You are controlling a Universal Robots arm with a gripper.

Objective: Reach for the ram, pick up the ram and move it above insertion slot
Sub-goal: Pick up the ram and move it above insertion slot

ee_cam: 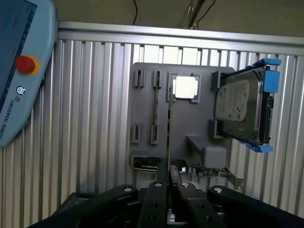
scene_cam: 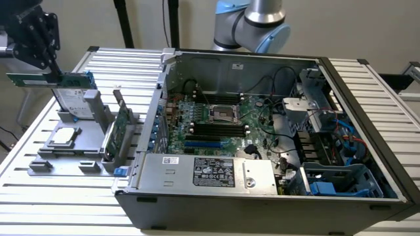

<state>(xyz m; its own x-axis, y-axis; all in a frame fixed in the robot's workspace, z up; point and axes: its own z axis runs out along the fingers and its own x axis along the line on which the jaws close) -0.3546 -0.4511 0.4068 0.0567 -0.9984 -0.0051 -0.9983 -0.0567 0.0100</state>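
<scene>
You are looking at the open computer case (scene_cam: 276, 147) sitting nearest on the slatted aluminium bench (scene_cam: 66, 201), its silver power supply (scene_cam: 210, 172) lying along the near wall. Past that, the green motherboard (scene_cam: 217, 123) is showing its CPU socket (scene_cam: 222, 112), with black memory slots (scene_cam: 217, 130) running just in front of the socket.

At the exterior view's left, beside the case, the grey fixture tray (scene_cam: 59, 157) is resting on the bench. It is carrying a CPU (scene_cam: 66, 135) lying flat near its middle, a tall green expansion card (scene_cam: 118, 135) standing on edge on the side toward the case, and a silver hard drive with blue rails (scene_cam: 74, 101) propped at its far end.

Above that far end, the gripper (scene_cam: 51, 69) is hanging with its fingers pinched together on the ram (scene_cam: 33, 79). The stick is being held level and well clear of the tray, far from the memory slots. In the wrist view the fingers (ee_cam: 183, 190) are pressing on both faces of the ram (ee_cam: 169, 137), seen edge-on over the tray (ee_cam: 190, 123), with the CPU (ee_cam: 185, 88) and hard drive (ee_cam: 240, 109) lying beyond it. A teach pendant (ee_cam: 21, 66) is resting on the bench at its edge.
</scene>
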